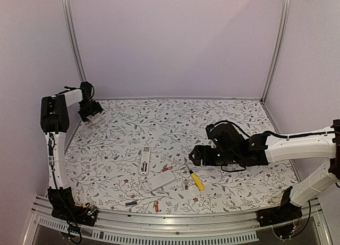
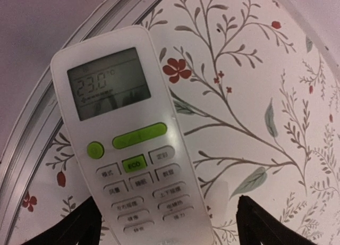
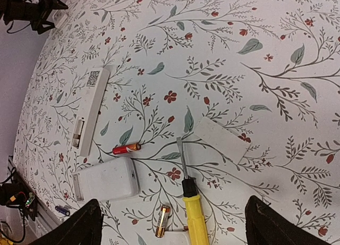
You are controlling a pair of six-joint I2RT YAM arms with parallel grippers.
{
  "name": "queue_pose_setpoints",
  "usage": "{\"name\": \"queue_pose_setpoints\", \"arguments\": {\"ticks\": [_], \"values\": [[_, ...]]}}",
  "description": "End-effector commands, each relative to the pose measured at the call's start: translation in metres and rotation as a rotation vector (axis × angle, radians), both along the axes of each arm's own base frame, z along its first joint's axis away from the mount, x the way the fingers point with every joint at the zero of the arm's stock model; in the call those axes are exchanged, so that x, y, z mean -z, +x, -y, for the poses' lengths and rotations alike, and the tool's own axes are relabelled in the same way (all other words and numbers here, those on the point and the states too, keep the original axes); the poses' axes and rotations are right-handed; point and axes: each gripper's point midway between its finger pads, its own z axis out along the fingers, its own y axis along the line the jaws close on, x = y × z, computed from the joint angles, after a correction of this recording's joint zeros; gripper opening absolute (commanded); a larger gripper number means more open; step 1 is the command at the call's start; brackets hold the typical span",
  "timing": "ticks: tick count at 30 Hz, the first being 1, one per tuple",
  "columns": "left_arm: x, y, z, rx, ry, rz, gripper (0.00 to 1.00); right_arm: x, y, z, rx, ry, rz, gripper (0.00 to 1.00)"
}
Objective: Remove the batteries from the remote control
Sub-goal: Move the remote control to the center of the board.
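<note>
Straddling remote control [image 2: 125,149]: left end effector [image 2: 170,222], spread, unclamped; centre, squeeze evenly.
Right end effector [image 3: 175,224]: spread, empty.

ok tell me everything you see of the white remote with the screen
The white remote is glossy plastic, with a grey display reading 23.0, green buttons and rows of white keys. It lies face up on the floral cloth near the table's far left corner, its lower end between the left gripper's open fingers.

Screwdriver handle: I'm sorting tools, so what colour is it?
Yellow screwdriver handle; best seen in the right wrist view.
</note>
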Motion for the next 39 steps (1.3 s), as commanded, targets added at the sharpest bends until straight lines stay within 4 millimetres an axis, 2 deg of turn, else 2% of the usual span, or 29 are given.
{"name": "queue_pose_setpoints", "arguments": {"ticks": [1,13,19,23,28,32,33,36,39], "values": [[0.01,-0.002,-0.001,0.003,-0.011,-0.03,0.84,-0.005,0.004,-0.008,-0.001,0.024,-0.005,0.91],[0.017,-0.016,-0.006,0.047,0.046,-0.103,0.66,-0.01,0.006,-0.004,0.006,0.014,0.016,0.91],[-0.003,-0.02,0.004,0.108,0.038,-0.088,0.61,-0.013,0.007,0.0,0.012,0.009,0.028,0.91],[-0.019,-0.033,0.026,0.176,0.004,-0.072,0.61,-0.016,0.007,0.001,0.018,0.013,0.037,0.91],[-0.033,-0.067,0.057,0.256,-0.011,-0.061,0.6,-0.014,0.005,0.005,0.021,0.009,0.031,0.91],[-0.043,-0.107,0.086,0.323,-0.017,-0.062,0.6,-0.011,0.001,0.012,0.03,0.012,0.022,0.91],[-0.052,-0.116,0.096,0.341,-0.019,-0.043,0.6,-0.012,0.0,0.014,0.032,0.015,0.024,0.91],[-0.053,-0.146,0.119,0.387,-0.051,-0.054,0.6,-0.011,-0.003,0.018,0.037,0.021,0.018,0.91],[-0.046,-0.173,0.129,0.402,-0.086,-0.086,0.6,-0.009,-0.006,0.021,0.037,0.023,0.012,0.91]]}}
